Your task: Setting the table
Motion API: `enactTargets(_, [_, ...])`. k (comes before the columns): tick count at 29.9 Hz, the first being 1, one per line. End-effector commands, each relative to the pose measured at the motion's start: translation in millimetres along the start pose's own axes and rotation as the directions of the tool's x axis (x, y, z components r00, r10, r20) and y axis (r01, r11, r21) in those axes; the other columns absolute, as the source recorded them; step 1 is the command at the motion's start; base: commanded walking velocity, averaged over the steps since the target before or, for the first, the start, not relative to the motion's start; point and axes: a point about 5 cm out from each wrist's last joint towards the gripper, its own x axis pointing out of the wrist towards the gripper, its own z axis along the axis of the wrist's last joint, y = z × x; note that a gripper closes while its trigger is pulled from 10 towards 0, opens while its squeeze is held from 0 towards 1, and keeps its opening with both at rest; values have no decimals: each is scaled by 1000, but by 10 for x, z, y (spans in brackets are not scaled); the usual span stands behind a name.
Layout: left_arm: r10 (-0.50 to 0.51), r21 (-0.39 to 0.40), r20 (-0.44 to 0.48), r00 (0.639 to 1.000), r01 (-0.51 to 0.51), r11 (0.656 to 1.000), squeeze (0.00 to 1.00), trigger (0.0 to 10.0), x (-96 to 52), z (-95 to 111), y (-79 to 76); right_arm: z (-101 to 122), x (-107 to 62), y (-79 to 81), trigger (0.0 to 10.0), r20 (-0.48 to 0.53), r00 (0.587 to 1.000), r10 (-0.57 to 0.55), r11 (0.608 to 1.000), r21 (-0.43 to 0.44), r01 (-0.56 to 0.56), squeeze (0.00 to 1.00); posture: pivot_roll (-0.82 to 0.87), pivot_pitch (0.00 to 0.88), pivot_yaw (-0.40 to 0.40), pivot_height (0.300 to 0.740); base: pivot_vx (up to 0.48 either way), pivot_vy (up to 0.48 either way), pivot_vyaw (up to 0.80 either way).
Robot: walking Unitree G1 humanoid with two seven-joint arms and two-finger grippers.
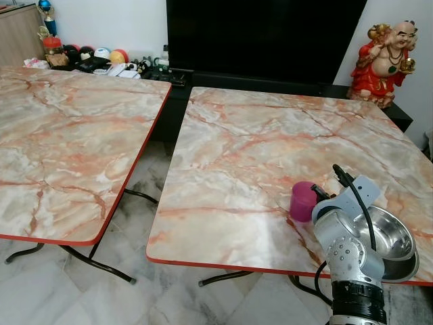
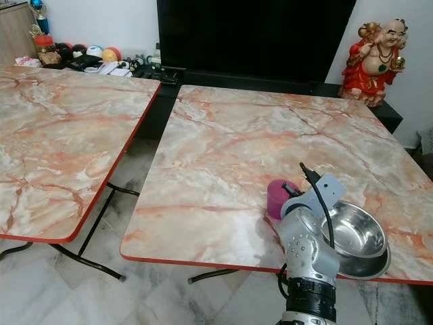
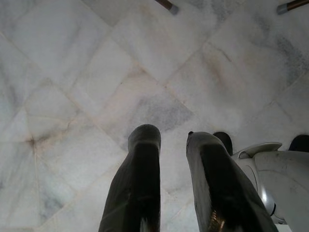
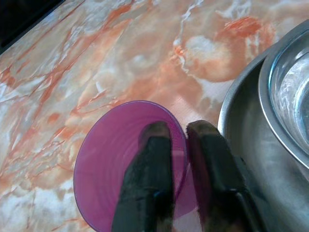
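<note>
A purple cup (image 1: 302, 201) stands upright near the front right of the marble table (image 1: 270, 142). My right gripper (image 4: 178, 131) is partly open at the cup (image 4: 108, 169), with one finger inside the rim and the other outside it. Just right of the cup, a steel bowl (image 1: 391, 231) sits in a steel plate (image 4: 241, 140) at the table's front edge. My right arm (image 1: 348, 250) reaches up from below and hides part of the cup. My left gripper (image 3: 174, 137) hangs open over the marble floor, holding nothing.
A second marble table (image 1: 67, 128) stands to the left, across a floor gap (image 1: 145, 196). Behind are a black TV (image 1: 264, 34), a red and gold statue (image 1: 387, 64) at the back right, and clutter on a low shelf (image 1: 101, 61).
</note>
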Motion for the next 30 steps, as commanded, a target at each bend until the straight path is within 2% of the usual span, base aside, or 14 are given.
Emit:
enactTargets(1, [0, -11, -17, 1000, 0, 1000, 0, 10000, -17, -54, 0, 65, 19, 16, 10000, 14, 1000, 0, 1000, 4, 0, 380, 102, 35, -107, 740, 0, 0, 0])
enactTargets(2, [0, -11, -17, 1000, 0, 1000, 0, 10000, -17, -54, 0, 65, 19, 16, 10000, 14, 1000, 0, 1000, 4, 0, 380, 102, 35, -107, 740, 0, 0, 0])
enactTargets(3, [0, -11, -17, 1000, 0, 1000, 0, 10000, -17, -54, 2, 67, 20, 18, 10000, 15, 1000, 1, 1000, 5, -1, 0, 102, 34, -106, 740, 0, 0, 0])
enactTargets(18, [0, -7, -14, 1000, 0, 1000, 0, 10000, -13, -41, 3, 143, 33, 19, 10000, 66, 998, -11, 1000, 17, 10, 0, 105, 29, -102, 740, 0, 0, 0])
enactTargets(30, [-3, -4, -13, 1000, 3, 1000, 0, 10000, -8, -31, 3, 88, 40, 12, 10000, 48, 999, -11, 1000, 16, 10, 0, 105, 27, -98, 740, 0, 0, 0])
